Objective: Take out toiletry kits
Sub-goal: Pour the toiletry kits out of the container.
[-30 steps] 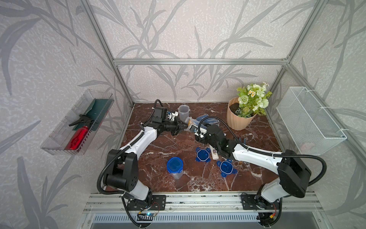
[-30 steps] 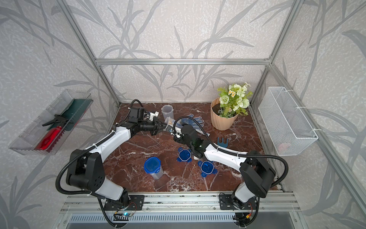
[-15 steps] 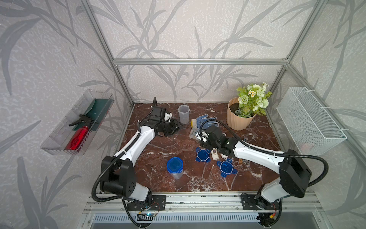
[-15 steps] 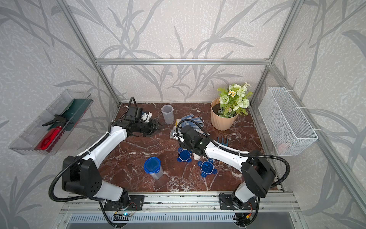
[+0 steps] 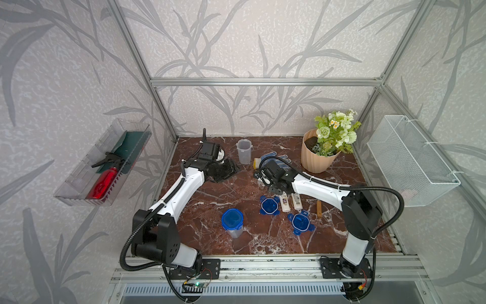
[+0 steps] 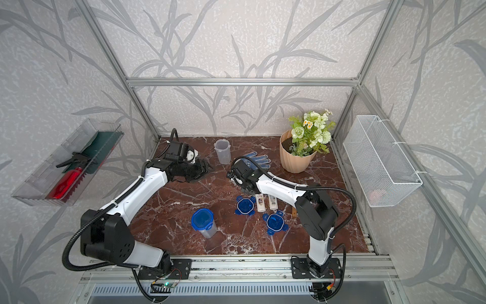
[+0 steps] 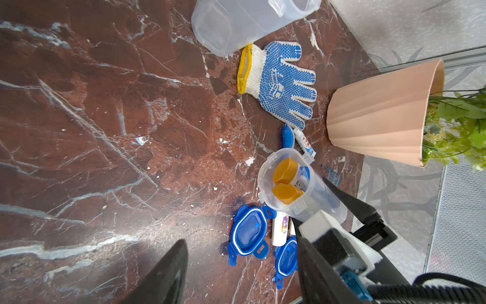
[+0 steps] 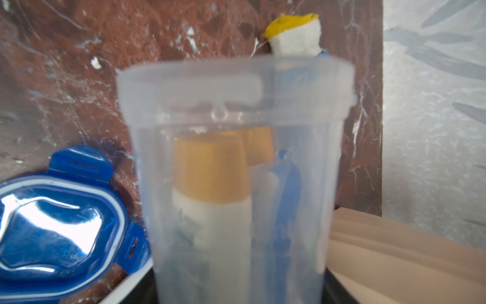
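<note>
Marble tabletop (image 5: 231,192), outstretched right gripper (image 7: 332,212) clasping cup (image 7: 320,196)

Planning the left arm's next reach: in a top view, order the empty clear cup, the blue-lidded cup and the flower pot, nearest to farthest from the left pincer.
From the left pincer:
1. Empty clear cup, just beside it, at the back.
2. Blue-lidded cup, toward the front.
3. Flower pot, far right back.

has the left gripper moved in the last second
Yes. In a top view the left gripper has drawn back toward the robot's left, away from the standing empty clear cup, which has not shifted.
</note>
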Robot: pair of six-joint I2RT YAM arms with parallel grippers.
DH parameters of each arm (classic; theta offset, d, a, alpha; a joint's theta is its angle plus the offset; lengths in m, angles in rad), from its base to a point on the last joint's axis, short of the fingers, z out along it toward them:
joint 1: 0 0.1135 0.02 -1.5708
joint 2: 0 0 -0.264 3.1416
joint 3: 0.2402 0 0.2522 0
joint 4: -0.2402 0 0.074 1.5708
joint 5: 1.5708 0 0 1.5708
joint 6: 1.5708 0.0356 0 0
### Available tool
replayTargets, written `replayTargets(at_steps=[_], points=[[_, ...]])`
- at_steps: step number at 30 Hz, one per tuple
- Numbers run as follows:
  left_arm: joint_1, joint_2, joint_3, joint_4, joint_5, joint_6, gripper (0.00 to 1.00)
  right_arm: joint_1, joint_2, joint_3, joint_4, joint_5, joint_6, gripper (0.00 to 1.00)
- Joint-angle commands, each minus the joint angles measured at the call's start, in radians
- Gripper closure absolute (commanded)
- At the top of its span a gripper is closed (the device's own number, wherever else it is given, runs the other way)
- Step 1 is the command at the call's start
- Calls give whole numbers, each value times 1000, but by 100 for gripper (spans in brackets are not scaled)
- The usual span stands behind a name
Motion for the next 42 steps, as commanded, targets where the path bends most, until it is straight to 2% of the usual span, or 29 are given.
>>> replayTargets(at_steps=[1, 10, 18, 23, 29, 38, 40, 42], points=[[0, -12, 14, -28, -40, 20, 31, -3, 25, 76, -120, 52, -22, 85], [0, 2, 9, -18, -39, 19, 28, -3, 107, 188, -369, 69, 8, 84], [0, 6, 3, -17, -45, 20, 28, -3, 119, 218, -459, 86, 42, 84], [0, 11, 3, -17, -49, 22, 28, -3, 71, 189, -478, 112, 78, 85], [-2, 22, 3, -10, -43, 19, 27, -3, -65, 148, -467, 124, 143, 84], [-12, 38, 39, -42, -64, 30, 22, -3, -367, 18, -208, -110, 169, 84], [-23, 40, 53, -35, -51, 23, 21, -2, -426, -27, -122, -189, 167, 84], [-46, 39, 74, -30, -53, 20, 21, -2, -485, -97, -9, -321, 168, 85]])
